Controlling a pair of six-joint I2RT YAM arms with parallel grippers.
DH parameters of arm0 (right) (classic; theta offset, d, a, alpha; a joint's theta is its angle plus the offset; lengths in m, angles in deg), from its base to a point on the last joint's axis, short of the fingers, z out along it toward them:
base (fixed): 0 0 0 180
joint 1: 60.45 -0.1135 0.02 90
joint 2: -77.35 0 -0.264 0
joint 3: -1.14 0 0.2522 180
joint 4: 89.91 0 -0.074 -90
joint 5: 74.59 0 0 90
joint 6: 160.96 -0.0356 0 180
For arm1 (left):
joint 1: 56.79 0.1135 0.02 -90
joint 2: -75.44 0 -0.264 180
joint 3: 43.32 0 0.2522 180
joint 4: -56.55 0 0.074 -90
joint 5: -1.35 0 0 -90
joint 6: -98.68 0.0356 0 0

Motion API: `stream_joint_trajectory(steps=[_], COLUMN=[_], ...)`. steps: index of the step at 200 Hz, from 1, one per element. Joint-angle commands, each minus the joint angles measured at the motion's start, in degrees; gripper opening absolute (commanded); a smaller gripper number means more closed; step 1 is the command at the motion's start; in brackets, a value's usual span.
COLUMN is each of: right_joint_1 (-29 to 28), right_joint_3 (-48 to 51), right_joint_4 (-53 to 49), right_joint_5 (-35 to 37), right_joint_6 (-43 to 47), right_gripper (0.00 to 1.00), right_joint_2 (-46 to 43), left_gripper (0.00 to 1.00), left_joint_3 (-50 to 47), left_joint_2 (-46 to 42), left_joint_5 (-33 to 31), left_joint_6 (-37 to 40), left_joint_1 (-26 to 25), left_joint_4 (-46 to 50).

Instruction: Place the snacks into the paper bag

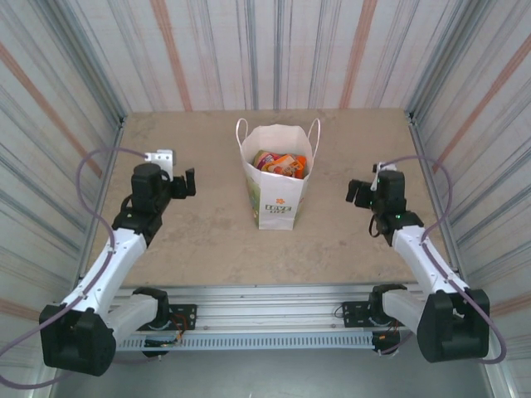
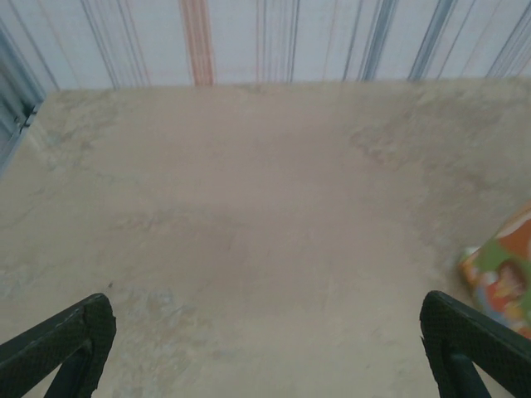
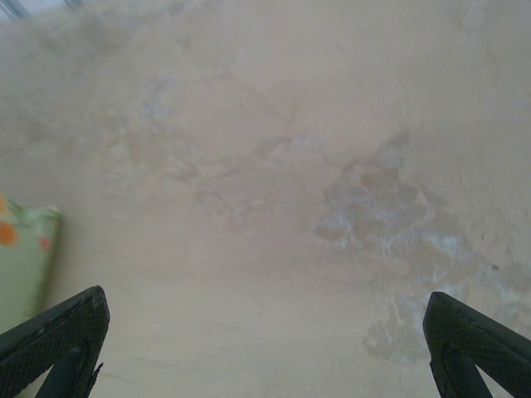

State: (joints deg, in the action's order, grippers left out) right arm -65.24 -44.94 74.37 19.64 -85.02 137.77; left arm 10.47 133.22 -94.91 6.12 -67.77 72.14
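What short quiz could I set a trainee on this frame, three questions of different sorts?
1. True or false: the paper bag lies flat on the table.
2. Where do the snacks show? A) scattered on the table B) inside the bag's open top C) stacked behind the bag
3. In one word each, how do the jaws of the left hand and the right hand stand?
Key: 1 false, it stands upright. 2 B. 3 open, open; both hold nothing, one on each side of the bag.
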Motion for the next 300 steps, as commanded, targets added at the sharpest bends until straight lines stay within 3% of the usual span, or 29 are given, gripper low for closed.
stream_joint_trajectory(steps=[1, 43, 73, 87, 102, 116, 133, 142, 147, 161, 171, 300], right_joint_1=[1.46, 2.23, 2.29, 2.40, 2.56, 4.58, 6.00, 6.01, 6.05, 7.28, 7.74, 8.31], right_joint_3=[2.92, 7.03, 6.81, 5.73, 8.11, 9.90, 11.80, 12.59, 12.47, 9.73, 9.72, 9.29], right_joint_4=[15.68, 28.22, 33.17, 31.94, 38.74, 44.19, 50.68, 54.85, 57.32, 48.66, 50.31, 48.99], right_joint_5=[1.84, -0.05, 0.14, 1.40, 1.46, -1.09, -4.79, -5.42, -5.02, -6.59, -7.09, -7.51], right_joint_6=[2.44, 5.37, 6.81, 7.18, 11.24, 11.24, 10.68, 11.06, 11.10, 9.99, 9.30, 8.84], right_gripper=[0.99, 0.99, 0.99, 0.99, 0.99, 0.99, 0.99, 0.99, 0.99, 0.99, 0.99, 0.99], right_joint_2=[1.22, 10.64, 18.23, 19.03, 19.29, 20.65, 24.28, 27.36, 29.02, 27.37, 28.32, 28.26], left_gripper=[0.99, 0.99, 0.99, 0.99, 0.99, 0.99, 0.99, 0.99, 0.99, 0.99, 0.99, 0.99], left_joint_3=[-5.31, -14.18, -17.08, -15.29, -17.45, -19.35, -21.47, -18.09, -17.10, -18.68, -17.94, -17.94], left_joint_2=[0.98, 8.22, 17.32, 18.66, 20.83, 23.65, 30.88, 29.07, 28.02, 29.18, 28.04, 28.44], left_joint_5=[-6.20, -11.68, -10.23, -8.37, -7.58, -4.93, -5.75, -6.92, -3.85, -2.50, -3.71, -3.88], left_joint_6=[2.14, 1.65, 2.47, 5.12, 9.75, 7.20, 7.90, 5.13, 3.71, 3.37, 3.24, 3.47], left_joint_1=[0.22, 0.22, 1.81, 1.98, 2.20, 5.09, 5.65, 6.11, 7.82, 9.02, 8.32, 8.19], left_joint_4=[-12.69, -24.01, -36.00, -34.29, -43.74, -47.73, -61.18, -51.81, -46.83, -52.43, -48.67, -49.37])
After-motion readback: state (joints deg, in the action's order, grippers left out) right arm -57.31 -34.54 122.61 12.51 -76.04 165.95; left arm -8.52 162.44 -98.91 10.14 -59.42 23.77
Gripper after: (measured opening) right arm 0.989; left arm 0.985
